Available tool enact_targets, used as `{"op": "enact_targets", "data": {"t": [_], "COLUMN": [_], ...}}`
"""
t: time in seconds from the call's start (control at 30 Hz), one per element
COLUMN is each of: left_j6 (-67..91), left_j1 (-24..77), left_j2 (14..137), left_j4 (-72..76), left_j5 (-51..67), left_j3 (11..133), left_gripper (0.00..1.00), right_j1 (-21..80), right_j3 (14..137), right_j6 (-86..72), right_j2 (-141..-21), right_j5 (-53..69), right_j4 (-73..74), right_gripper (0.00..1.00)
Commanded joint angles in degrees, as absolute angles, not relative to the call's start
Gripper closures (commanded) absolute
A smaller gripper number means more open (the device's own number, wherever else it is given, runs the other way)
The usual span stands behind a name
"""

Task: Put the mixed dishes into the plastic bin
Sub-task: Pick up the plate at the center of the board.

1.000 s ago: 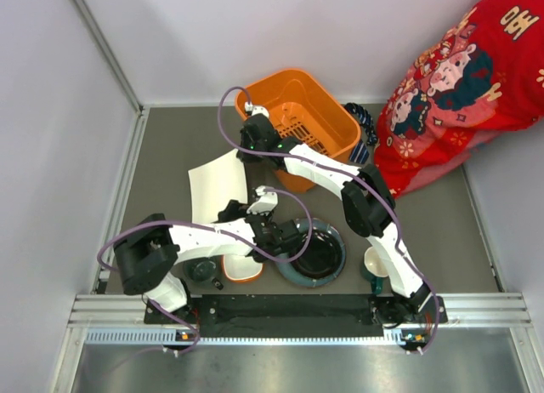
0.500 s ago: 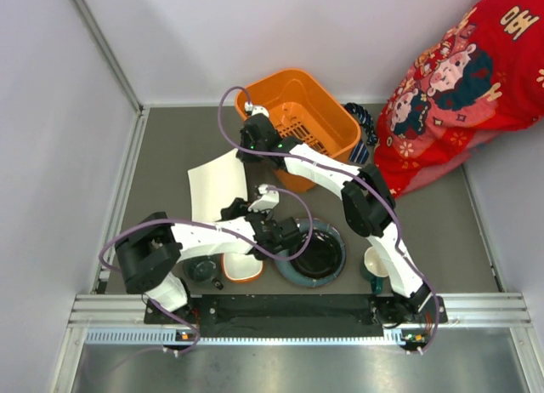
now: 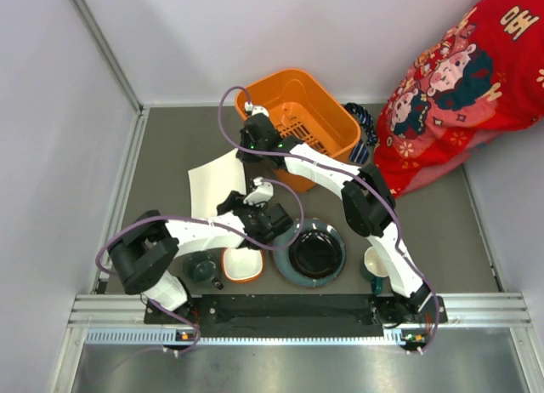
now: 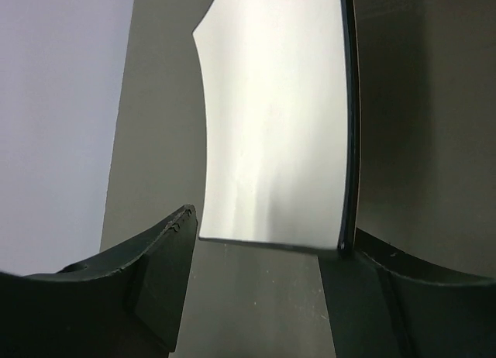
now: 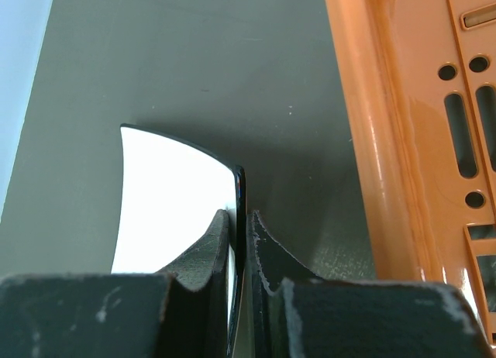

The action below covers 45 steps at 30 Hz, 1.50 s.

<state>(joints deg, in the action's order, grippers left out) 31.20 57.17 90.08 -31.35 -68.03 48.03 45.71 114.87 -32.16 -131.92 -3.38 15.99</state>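
White square plate sits over the left of the worktop, near the plastic bin. Only the right wrist view shows the right gripper pinched shut on the plate's dark rim. The left wrist view shows the left gripper flanking the plate's near edge; I cannot tell whether it is clamped. The top view shows the bin's slotted floor and the white inside of the orange bowl.

A matte grey-brown tabletop is boxed in by plain pale lilac-white wall panels; a silver aluminium frame strip runs along its left edge (another slants up the wall corner); a slotted aluminium rail crosses the near edge above a brushed steel sheet; red cartoon-printed fabric fills the far right corner; the light is soft and even.
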Motion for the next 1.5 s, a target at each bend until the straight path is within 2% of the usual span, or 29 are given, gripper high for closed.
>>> {"op": "enact_targets", "data": {"t": [0.0, 0.1, 0.43, 0.5, 0.53, 0.6, 0.73, 1.1, 1.13, 1.27, 1.33, 1.47], "left_j6": [25.3, 25.0, 23.8, 23.9, 23.9, 24.5, 26.4, 33.3, 34.4, 35.2, 36.8, 39.1], "left_j1": [55.0, 55.0, 55.1, 55.1, 55.1, 55.1, 55.2, 55.8, 55.9, 56.3, 56.6, 56.7], "left_j2": [87.2, 88.6, 91.1, 91.1, 91.2, 91.8, 92.5, 92.5, 92.7, 93.4, 93.6, 93.4], "left_j4": [-24.4, -24.6, -24.2, -24.4, -24.4, -25.5, -27.5, -35.5, -36.1, -38.0, -38.9, -41.0], "left_j5": [-64.7, -64.6, -64.8, -64.8, -64.7, -65.0, -66.1, -72.0, -73.2, -75.0, -75.6, -76.5], "left_j3": [47.3, 48.0, 49.4, 49.5, 49.8, 50.4, 51.2, 54.0, 54.7, 55.6, 56.0, 56.0], "left_gripper": [0.34, 0.34, 0.51, 0.65, 0.76, 0.88, 0.99, 1.0, 1.0, 1.0, 1.0, 1.0], "right_j1": [45.4, 45.4, 45.4, 45.4, 45.4, 45.4, 45.4, 45.4, 45.4, 45.4, 45.4, 45.4], "right_j3": [116.5, 116.5, 116.5, 116.5, 116.5, 116.5, 116.5, 115.5, 115.1, 114.1, 113.6, 112.9], "right_j6": [-31.0, -31.0, -30.7, -30.8, -30.8, -30.8, -30.8, -30.1, -30.1, -29.8, -29.4, -28.8], "right_j2": [-130.1, -130.2, -130.2, -130.2, -130.2, -130.2, -130.2, -129.3, -129.1, -128.3, -128.1, -128.0], "right_j5": [-3.6, -3.7, -3.8, -3.7, -3.5, -3.4, -3.3, -1.8, -1.7, -1.3, -1.2, -0.8], "right_j4": [15.0, 15.0, 15.0, 14.9, 14.9, 14.9, 14.9, 15.0, 14.9, 14.8, 14.9, 15.3], "right_gripper": [1.0, 1.0, 1.0, 1.0, 1.0, 1.0, 1.0, 1.0, 0.92, 0.75, 0.7, 0.68]}}
